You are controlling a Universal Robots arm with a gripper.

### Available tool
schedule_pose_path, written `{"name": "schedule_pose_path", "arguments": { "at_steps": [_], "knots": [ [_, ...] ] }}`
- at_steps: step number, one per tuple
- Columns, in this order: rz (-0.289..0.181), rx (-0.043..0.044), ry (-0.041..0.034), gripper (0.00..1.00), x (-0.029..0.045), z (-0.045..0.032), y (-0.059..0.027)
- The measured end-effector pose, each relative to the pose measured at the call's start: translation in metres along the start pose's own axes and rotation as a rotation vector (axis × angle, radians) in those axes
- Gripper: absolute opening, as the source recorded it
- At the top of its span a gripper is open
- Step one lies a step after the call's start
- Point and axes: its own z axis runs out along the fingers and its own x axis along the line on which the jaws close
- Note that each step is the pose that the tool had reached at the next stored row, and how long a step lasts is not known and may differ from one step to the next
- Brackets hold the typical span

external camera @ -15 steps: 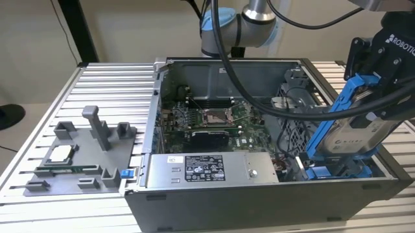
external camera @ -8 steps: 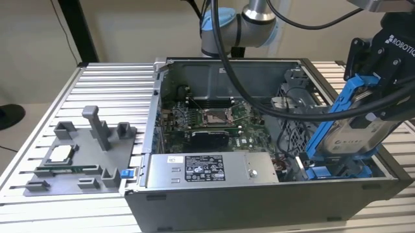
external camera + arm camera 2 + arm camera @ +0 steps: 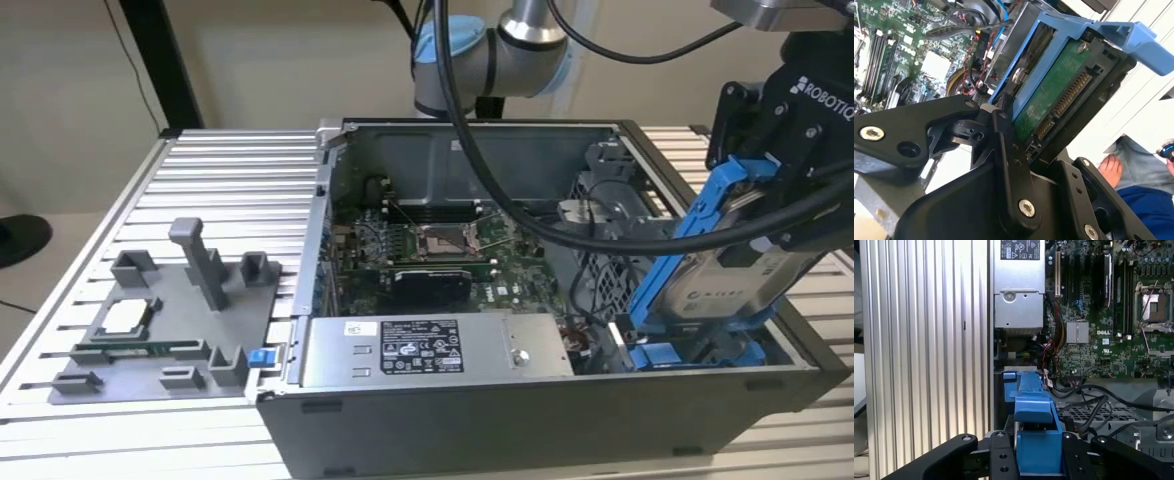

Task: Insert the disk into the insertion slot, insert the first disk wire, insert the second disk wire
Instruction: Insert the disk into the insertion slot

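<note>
At the exterior view's right, over the near corner of the open computer case (image 3: 534, 420), the pincer (image 3: 767, 215) is clamping the disk (image 3: 721, 280) by its blue carrier frame (image 3: 707, 200). The disk is leaning steeply, its lower end down among the blue parts of the insertion slot (image 3: 694, 352); whether it is seated I cannot tell. The case is standing on the slatted counter (image 3: 227, 190), and a silver power-supply box (image 3: 427, 350) is lying along its near side. A grey fixture (image 3: 160, 330) is sitting on the counter at the exterior view's left.

In the second wrist view, the black fingers (image 3: 1004, 135) are pressing against the carrier frame (image 3: 1074, 30), and the disk (image 3: 1054, 100) is showing its green circuit board.

In the first wrist view, the pincer (image 3: 1036, 455) is gripping the carrier frame (image 3: 1034, 405) edge-on, with the motherboard (image 3: 1104, 315) and the power-supply box (image 3: 1019, 290) lying beyond it.
</note>
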Motion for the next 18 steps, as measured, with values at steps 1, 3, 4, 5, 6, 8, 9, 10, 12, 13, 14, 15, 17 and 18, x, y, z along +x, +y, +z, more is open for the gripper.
{"name": "schedule_pose_path", "arguments": {
  "at_steps": [1, 3, 4, 5, 6, 8, 9, 10, 12, 13, 14, 15, 17, 18],
  "knots": [
    [0.000, 0.0000, -0.0007, 0.00, 0.0000, 0.0008, 0.0000],
    [0.000, -0.0001, -0.0027, 0.00, 0.0000, 0.0030, -0.0001],
    [0.000, -0.0001, -0.0045, 0.00, 0.0000, 0.0043, -0.0001],
    [0.000, -0.0003, -0.0076, 0.00, 0.0000, 0.0059, -0.0002],
    [0.000, -0.0004, -0.0104, 0.00, 0.0000, 0.0074, -0.0003],
    [0.000, -0.0005, -0.0158, 0.00, 0.0000, 0.0101, -0.0008],
    [-0.001, -0.0006, -0.0172, 0.00, -0.0001, 0.0111, -0.0014],
    [-0.001, -0.0006, -0.0181, 0.00, -0.0001, 0.0122, -0.0022],
    [-0.001, -0.0007, -0.0201, 0.00, -0.0001, 0.0149, -0.0028],
    [-0.001, -0.0007, -0.0216, 0.00, -0.0001, 0.0166, -0.0029],
    [-0.002, -0.0007, -0.0222, 0.00, -0.0001, 0.0181, -0.0031],
    [-0.003, -0.0008, -0.0222, 0.00, -0.0002, 0.0193, -0.0034],
    [-0.006, -0.0008, -0.0224, 0.00, -0.0002, 0.0219, -0.0039],
    [-0.007, -0.0008, -0.0227, 0.00, -0.0002, 0.0230, -0.0042]
  ]
}}
